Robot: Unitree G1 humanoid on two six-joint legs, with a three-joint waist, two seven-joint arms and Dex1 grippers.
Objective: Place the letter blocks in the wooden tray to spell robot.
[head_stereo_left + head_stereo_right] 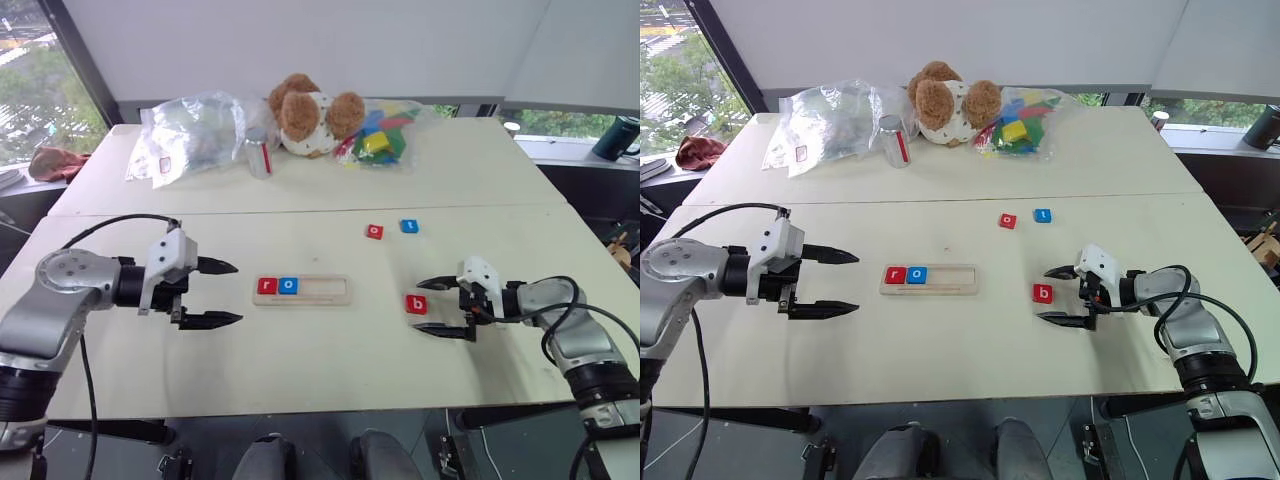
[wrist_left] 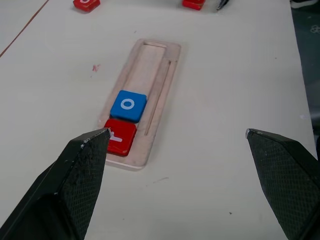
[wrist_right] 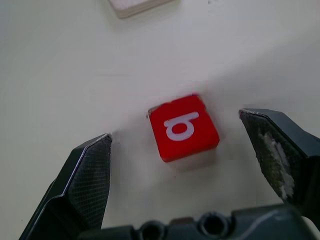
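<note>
Farthest left, at the table's [image 1: 330,375] edge, a crumpled reddish cloth [image 1: 55,163]. Nearer, the left gripper [image 1: 223,293], fingers spread wide and empty, aimed sideways at the left end of the wooden tray [image 1: 302,290] and stopped short of it, well apart from any tile. At the back, a clear plastic bag [image 1: 190,132], then a small silver can with a red label [image 1: 259,152] standing just beside it. In the middle of the table, the pale tray lying lengthwise, with a red "r" block [image 1: 266,286] in its leftmost place and a blue "o" block [image 1: 288,286] touching it on the right; the rest of the tray bare wood. Behind, a brown and white plush toy [image 1: 310,115] lying against a bag of multicoloured toy blocks [image 1: 382,135]. Right of the tray and farther back, a red "o" block [image 1: 374,232] and a blue "t" block [image 1: 408,226], near each other but apart, both loose on the table. Closer in, a red "b" block [image 1: 416,305] flat on the table, seen in the right wrist view lying between the two fingers with a gap on each side. Around it, the right gripper [image 1: 431,306], spread wide, pointing left, clasping nothing. Far right, on the window ledge, a dark green cup [image 1: 618,138].
</note>
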